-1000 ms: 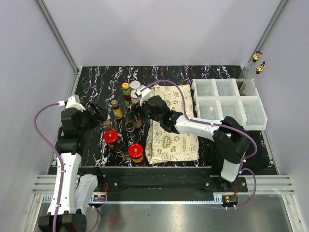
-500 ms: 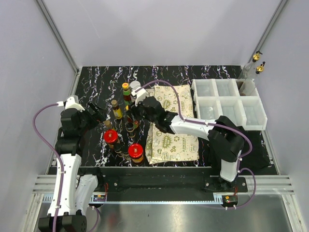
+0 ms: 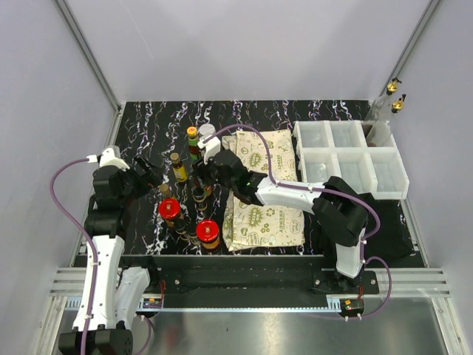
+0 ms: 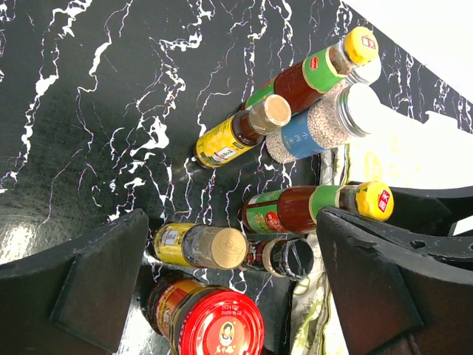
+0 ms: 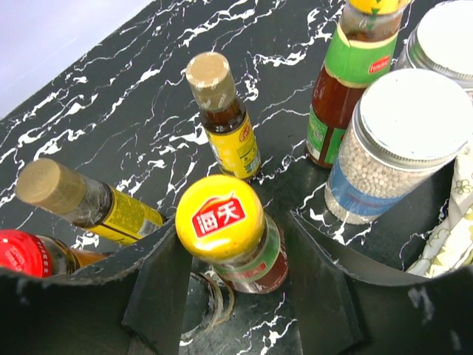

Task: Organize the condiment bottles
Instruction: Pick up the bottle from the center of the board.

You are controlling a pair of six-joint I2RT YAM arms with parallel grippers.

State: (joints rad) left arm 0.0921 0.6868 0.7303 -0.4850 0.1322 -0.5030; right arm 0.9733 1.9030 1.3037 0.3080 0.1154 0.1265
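Right wrist view: the right gripper (image 5: 235,251) straddles the yellow-capped bottle (image 5: 219,217) toward the table's (image 3: 310,111) left edge, jaws apart. Closing off-centre could topple the crowded white-lidded jar (image 5: 403,137). The left gripper (image 4: 230,222) hangs spread.

place: lab test cell | plain grey walls (image 3: 259,44) | aluminium rail (image 3: 421,281)

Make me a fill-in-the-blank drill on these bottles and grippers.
The bottle between the right gripper's fingers has a ___ cap. The jar of white beads wears a ___ label. The left gripper's jaws stand ___. The wide jar near it has a ___ lid.
Missing words: yellow; blue; open; red.
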